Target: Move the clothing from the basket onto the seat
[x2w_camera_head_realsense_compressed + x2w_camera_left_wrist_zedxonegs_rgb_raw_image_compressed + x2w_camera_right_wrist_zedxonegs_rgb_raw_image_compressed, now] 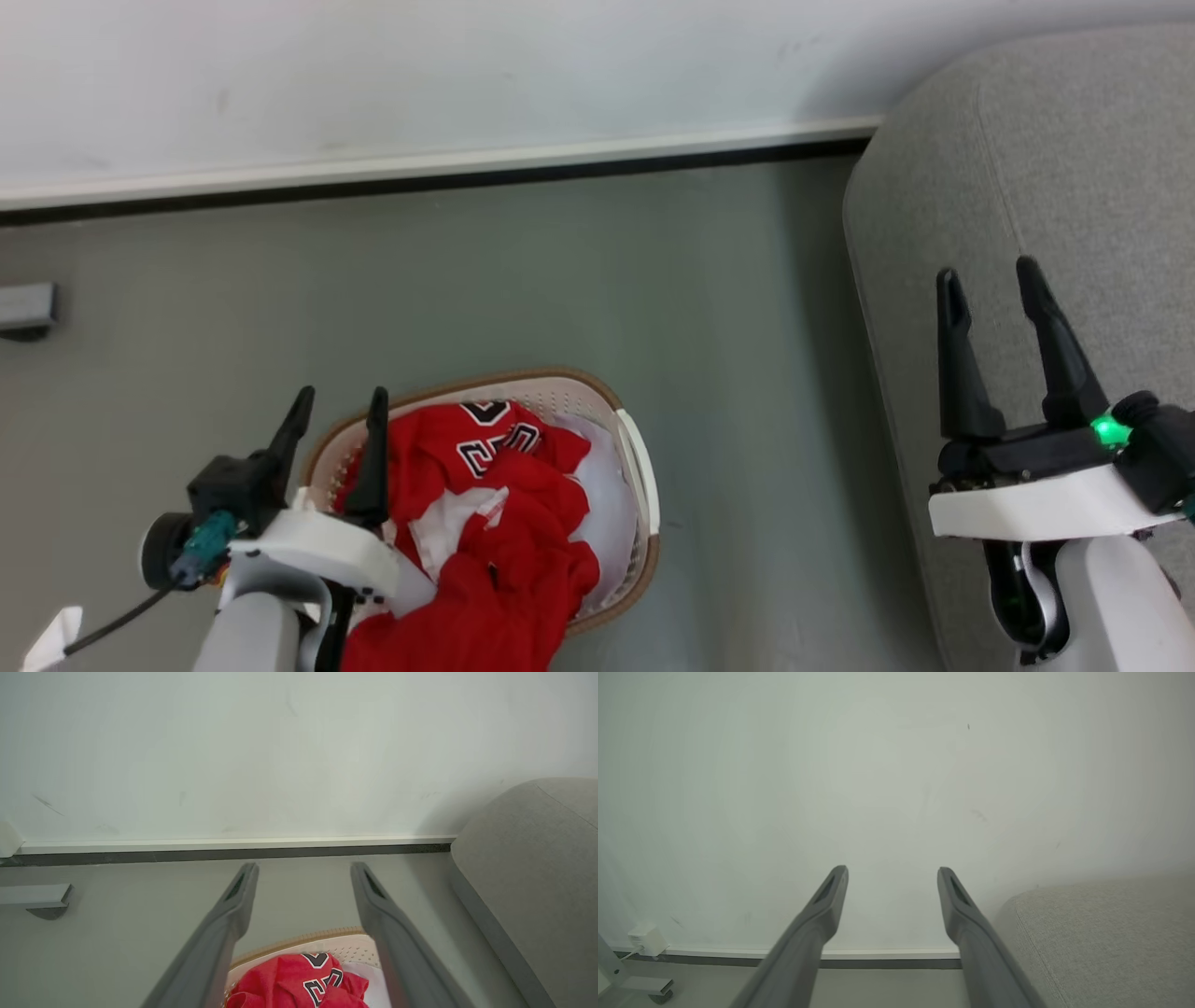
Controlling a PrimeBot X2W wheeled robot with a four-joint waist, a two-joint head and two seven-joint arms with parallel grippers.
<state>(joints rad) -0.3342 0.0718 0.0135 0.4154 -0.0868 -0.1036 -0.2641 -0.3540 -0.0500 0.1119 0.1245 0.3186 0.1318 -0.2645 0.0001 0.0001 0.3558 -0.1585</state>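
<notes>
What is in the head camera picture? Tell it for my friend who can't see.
Red jersey clothing is heaped in a white basket on a grey floor. The robot's open left gripper shows over the basket's left side, and its open right gripper shows against the grey seat at the right. A white wall runs along the top.
</notes>
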